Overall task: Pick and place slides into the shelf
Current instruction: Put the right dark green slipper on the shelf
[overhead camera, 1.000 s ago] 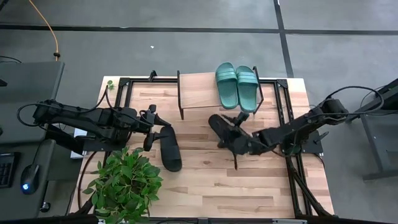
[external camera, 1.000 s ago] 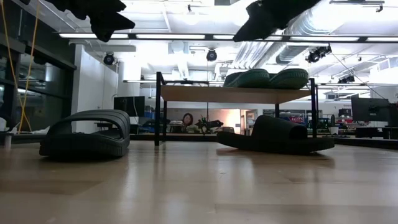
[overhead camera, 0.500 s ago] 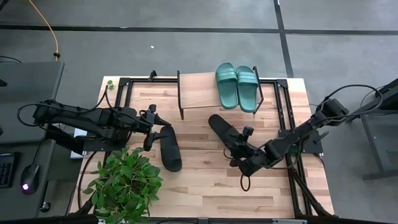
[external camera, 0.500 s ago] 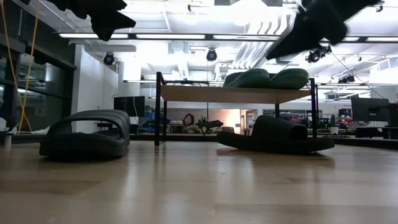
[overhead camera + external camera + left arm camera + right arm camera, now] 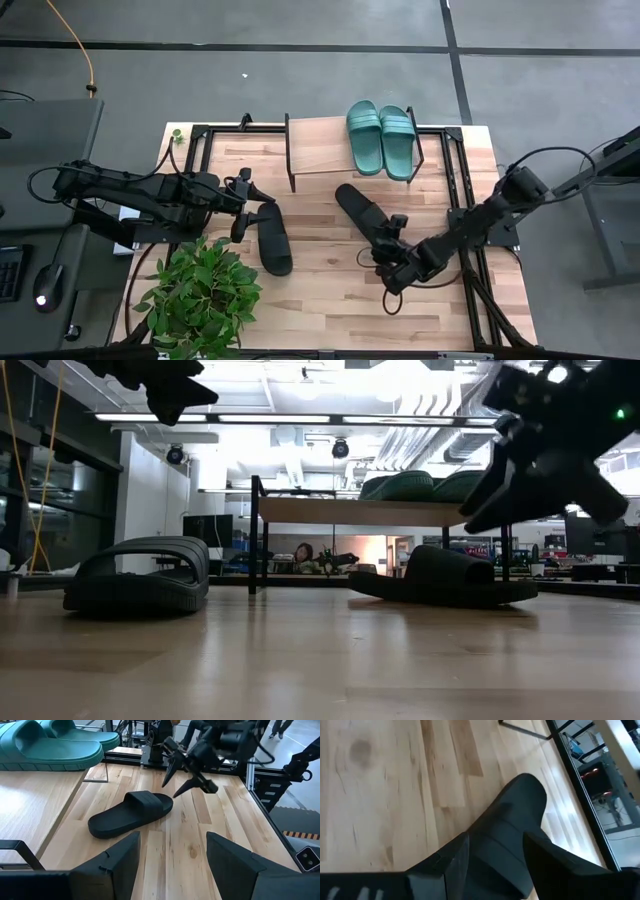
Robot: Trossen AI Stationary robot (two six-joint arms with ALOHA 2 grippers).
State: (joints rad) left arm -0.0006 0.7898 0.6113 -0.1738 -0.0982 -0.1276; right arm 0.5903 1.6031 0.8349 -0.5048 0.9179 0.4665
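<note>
Two teal-green slides (image 5: 381, 136) lie side by side on the right half of the shelf (image 5: 318, 146), also showing atop the shelf (image 5: 300, 511) in the low view. One black slide (image 5: 271, 238) rests sole-down left of centre. A second black slide (image 5: 358, 210) rests on the tabletop right of centre, in front of the shelf. My right gripper (image 5: 382, 244) is open and hovers just on the near side of this slide (image 5: 507, 837), fingers pointed at it, without touching. My left gripper (image 5: 245, 205) is open, high above the far end of the left black slide (image 5: 140, 576).
A potted plant (image 5: 198, 295) fills the near left corner of the table. Black metal frame rails (image 5: 468, 215) run along the left and right sides. Bare wood (image 5: 320, 290) lies between the black slides and the near edge. The shelf's left half is bare plank.
My right gripper has drawn back from above the right black slide toward the table's near edge and come down lower, staying open. The slide has stayed where it lay.
</note>
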